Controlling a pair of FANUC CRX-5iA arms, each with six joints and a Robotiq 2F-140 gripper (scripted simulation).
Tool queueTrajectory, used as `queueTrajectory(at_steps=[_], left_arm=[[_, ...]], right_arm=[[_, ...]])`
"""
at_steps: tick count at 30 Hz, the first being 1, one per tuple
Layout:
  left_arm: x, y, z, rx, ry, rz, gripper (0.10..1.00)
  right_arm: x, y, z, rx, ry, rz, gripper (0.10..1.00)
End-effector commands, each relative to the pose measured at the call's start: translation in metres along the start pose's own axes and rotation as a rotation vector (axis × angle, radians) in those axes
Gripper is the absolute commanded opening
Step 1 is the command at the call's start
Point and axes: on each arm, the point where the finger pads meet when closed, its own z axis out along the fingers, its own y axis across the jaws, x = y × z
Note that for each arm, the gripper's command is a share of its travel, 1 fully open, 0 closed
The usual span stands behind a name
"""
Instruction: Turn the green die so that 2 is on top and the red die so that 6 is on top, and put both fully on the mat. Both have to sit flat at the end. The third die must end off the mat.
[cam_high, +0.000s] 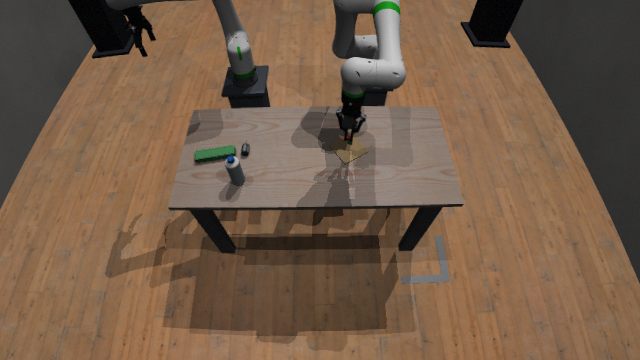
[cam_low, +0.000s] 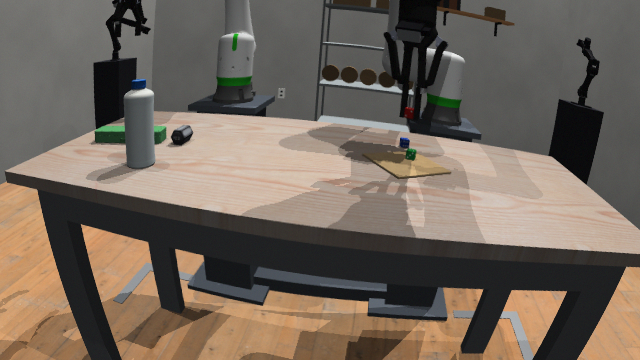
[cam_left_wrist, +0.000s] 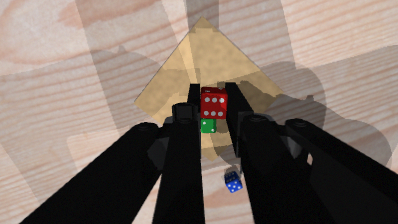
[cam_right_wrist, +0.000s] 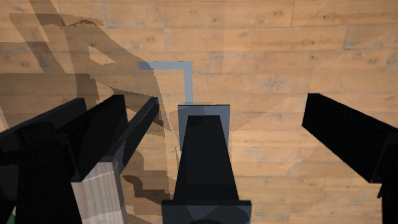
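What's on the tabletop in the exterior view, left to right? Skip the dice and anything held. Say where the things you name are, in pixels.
Green block (cam_high: 215, 154) (cam_low: 105, 135), white bottle with blue cap (cam_high: 236, 172) (cam_low: 140, 130), dark hexagonal cylinder (cam_high: 245, 149) (cam_low: 182, 134), tan mat (cam_high: 346, 156) (cam_low: 400, 170) (cam_left_wrist: 210, 55).

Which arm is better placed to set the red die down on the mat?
Left. Its pincer grips the red die above the mat; the right's is open, off beyond the table.
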Motion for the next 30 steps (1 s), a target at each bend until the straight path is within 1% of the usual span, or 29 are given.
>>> queueTrajectory(at_steps=[1,8,13,17,21,23,30], left_arm=[[0.0,0.0,-0.001,-0.001,0.003,0.0,0.184],[0.0,0.0,-0.001,-0.001,0.003,0.0,0.184],[0.0,0.0,0.006,-0.001,0.003,0.0,0.184],[0.0,0.0,0.018,-0.001,0.003,0.0,0.184],[0.0,0.0,0.036,-0.001,0.003,0.0,0.184],[0.0,0.0,0.036,-0.001,0.003,0.0,0.184],[0.001,0.0,0.07,-0.001,0.003,0.0,0.184]], right_arm=[[0.0,0.0,-0.001,0.0,0.002,0.0,1.0],[0.0,0.0,-0.001,0.0,0.002,0.0,1.0],[0.0,0.0,-0.001,0.0,0.002,0.0,1.0],[0.0,0.0,-0.001,0.0,0.002,0.0,1.0],[0.0,0.0,-0.001,0.0,0.002,0.0,1.0],[0.0,0.0,-0.001,0.0,0.002,0.0,1.0],[0.0,0.0,-0.001,0.0,0.002,0.0,1.0]])
